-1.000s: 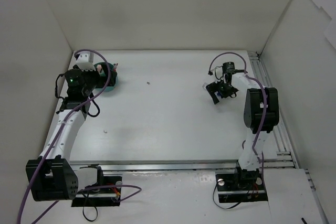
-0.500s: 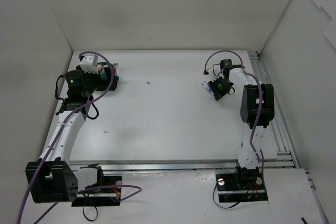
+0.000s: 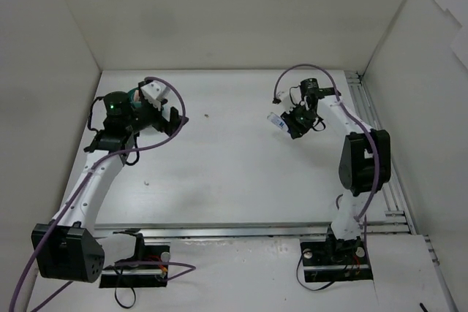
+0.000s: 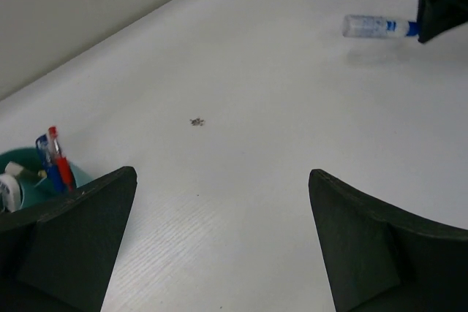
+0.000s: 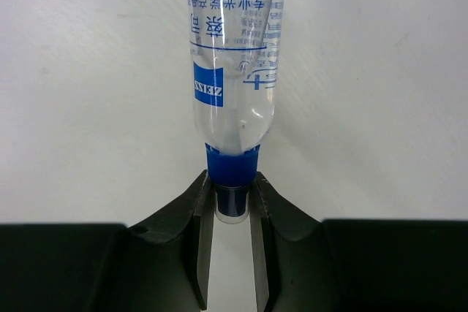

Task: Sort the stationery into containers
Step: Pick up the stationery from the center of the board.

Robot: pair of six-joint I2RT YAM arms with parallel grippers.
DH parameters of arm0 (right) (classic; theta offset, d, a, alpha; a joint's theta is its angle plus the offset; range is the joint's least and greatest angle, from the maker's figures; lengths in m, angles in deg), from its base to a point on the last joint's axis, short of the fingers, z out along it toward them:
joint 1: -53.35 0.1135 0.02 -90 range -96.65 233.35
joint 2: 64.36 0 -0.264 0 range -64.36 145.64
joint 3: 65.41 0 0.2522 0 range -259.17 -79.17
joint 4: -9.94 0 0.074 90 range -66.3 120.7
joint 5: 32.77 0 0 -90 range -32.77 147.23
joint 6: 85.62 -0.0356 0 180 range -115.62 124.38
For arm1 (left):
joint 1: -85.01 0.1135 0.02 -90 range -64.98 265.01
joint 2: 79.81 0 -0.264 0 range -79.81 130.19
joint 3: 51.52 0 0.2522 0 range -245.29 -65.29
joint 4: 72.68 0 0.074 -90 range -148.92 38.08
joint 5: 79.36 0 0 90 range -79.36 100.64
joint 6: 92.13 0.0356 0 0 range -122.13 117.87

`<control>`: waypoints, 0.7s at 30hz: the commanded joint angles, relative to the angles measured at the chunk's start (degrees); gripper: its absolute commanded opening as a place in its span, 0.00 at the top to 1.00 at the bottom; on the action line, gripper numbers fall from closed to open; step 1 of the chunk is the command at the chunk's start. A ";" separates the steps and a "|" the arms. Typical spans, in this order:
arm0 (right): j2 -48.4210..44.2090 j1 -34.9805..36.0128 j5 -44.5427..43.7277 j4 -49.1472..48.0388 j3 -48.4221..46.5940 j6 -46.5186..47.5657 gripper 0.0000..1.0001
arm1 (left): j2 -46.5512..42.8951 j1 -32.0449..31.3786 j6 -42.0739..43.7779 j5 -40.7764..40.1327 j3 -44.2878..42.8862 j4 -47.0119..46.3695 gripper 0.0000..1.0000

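A clear blue-white tube (image 5: 234,71) with a blue cap sticks out from my right gripper (image 5: 232,202), which is shut on the cap end. In the top view the tube (image 3: 276,120) points left from that gripper (image 3: 291,123) at the table's back right. From the left wrist the tube (image 4: 373,25) shows a little above the table with its shadow below. The teal cup (image 4: 20,180) holds red and blue pens (image 4: 55,163); it sits at the back left, mostly hidden under my left arm (image 3: 131,96). Just to the cup's right, my left gripper (image 4: 219,173) hangs open with nothing in it.
White walls enclose the table on the left, back and right. A metal rail (image 3: 380,151) runs along the right edge. A small dark speck (image 3: 207,115) lies on the table between the arms.
The right gripper went from open to shut on the tube's cap and carried it a little left. The left arm swung right, from over the cup to beside it.
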 commanded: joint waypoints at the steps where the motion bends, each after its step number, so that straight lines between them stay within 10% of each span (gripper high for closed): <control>1: -10.22 3.82 4.48 6.24 -1.75 2.82 1.00 | 1.44 -3.93 12.83 8.96 -7.67 3.12 0.00; 12: -9.09 15.07 13.34 23.91 -12.74 4.49 1.00 | 18.48 -20.28 56.58 10.11 -30.71 35.64 0.00; 21: -7.16 19.30 22.68 25.16 -18.45 0.99 1.00 | 29.03 -26.09 64.17 10.29 -41.78 44.25 0.04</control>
